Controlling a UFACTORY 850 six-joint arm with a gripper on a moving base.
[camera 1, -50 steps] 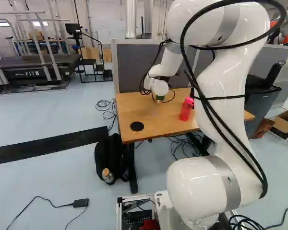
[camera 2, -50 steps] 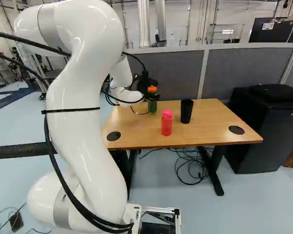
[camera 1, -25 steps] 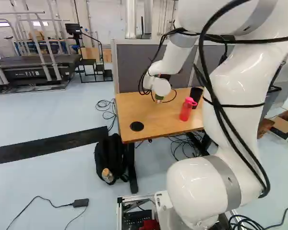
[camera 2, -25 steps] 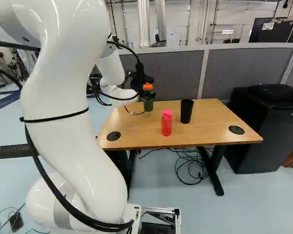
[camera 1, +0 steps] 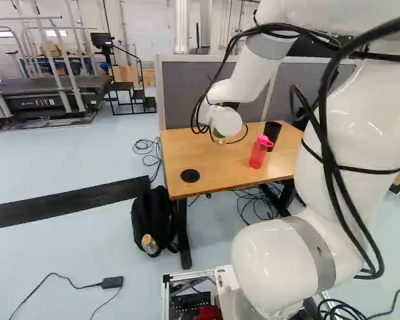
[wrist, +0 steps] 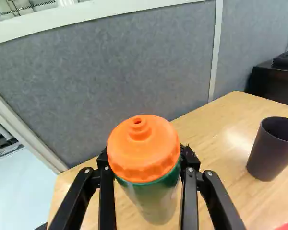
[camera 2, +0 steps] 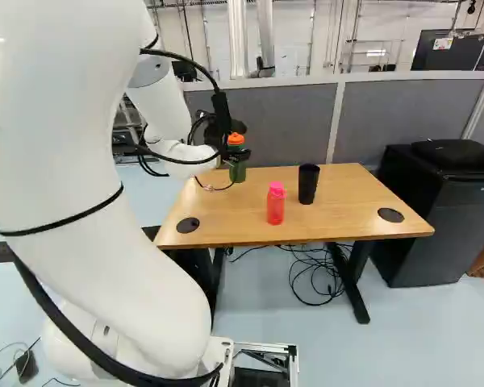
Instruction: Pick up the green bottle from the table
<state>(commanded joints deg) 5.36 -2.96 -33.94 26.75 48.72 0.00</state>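
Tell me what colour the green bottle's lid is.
The lid is bright orange, seen best in the wrist view.

Arm (camera 1: 360, 127) was glossy white, fat rounded links. Grey band (camera 1: 313, 247) ringed a joint far back from the jaws. Black cables (camera 2: 85, 333) looped along the links toward the jaws, black tie (camera 2: 44, 228) cinched around one link. White rounded cap (camera 1: 227, 121) sat just behind the jaws. Gripper (camera 2: 236, 155) was black; its slim fingers (wrist: 107, 199) had silver screw heads (wrist: 210, 173) on the links outboard of the jaws. Base, farthest from jaws: pale metal frame (camera 1: 187, 275), red part (camera 1: 207, 313) inside.
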